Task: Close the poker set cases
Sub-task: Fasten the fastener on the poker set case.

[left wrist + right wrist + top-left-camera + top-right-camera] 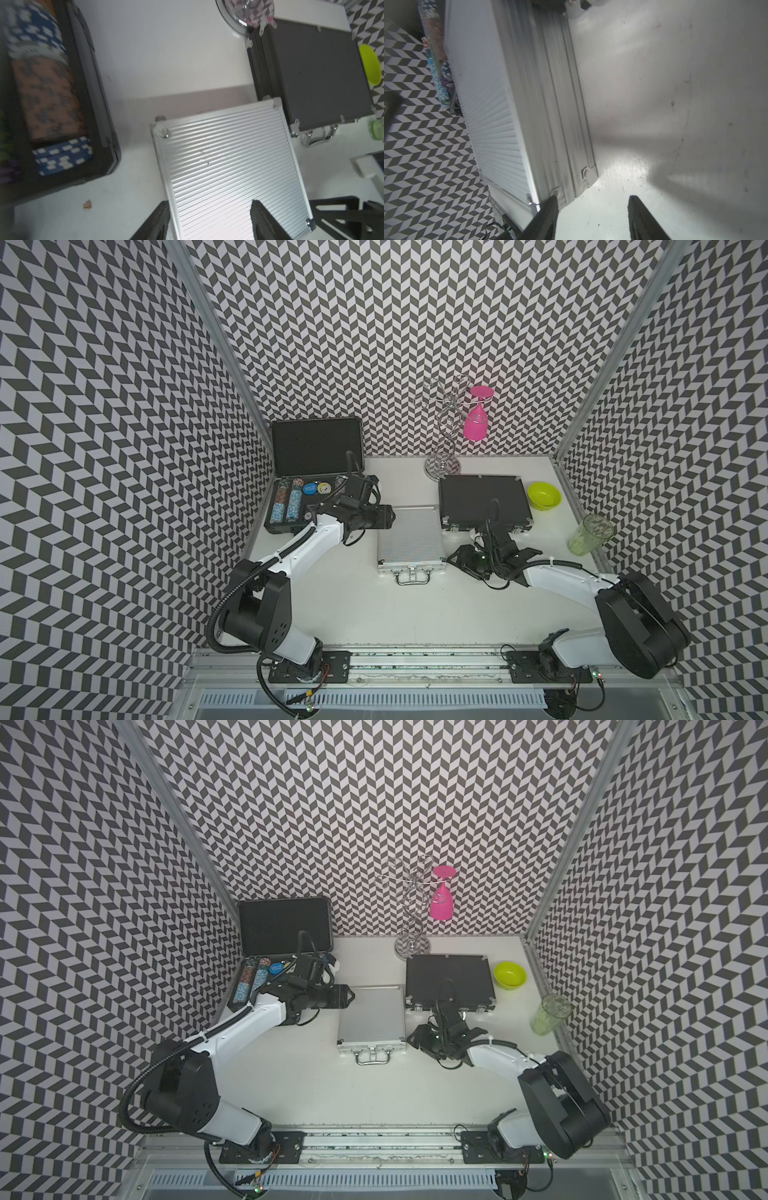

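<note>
The left arm [316, 539] hides part of the open case [316, 443], whose chips [47, 97] blur in its wrist view.

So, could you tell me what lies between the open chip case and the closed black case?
The closed silver case lies there, set slightly forward of both; it shows in both top views.

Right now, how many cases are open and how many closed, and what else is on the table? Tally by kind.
Open cases: 1, open black case
Closed cases: 2, silver case, closed black case
Glasses: 2, pink glass, green tumbler
Bowls: 1, green bowl
Racks: 1, wire rack
Total: 7
</note>
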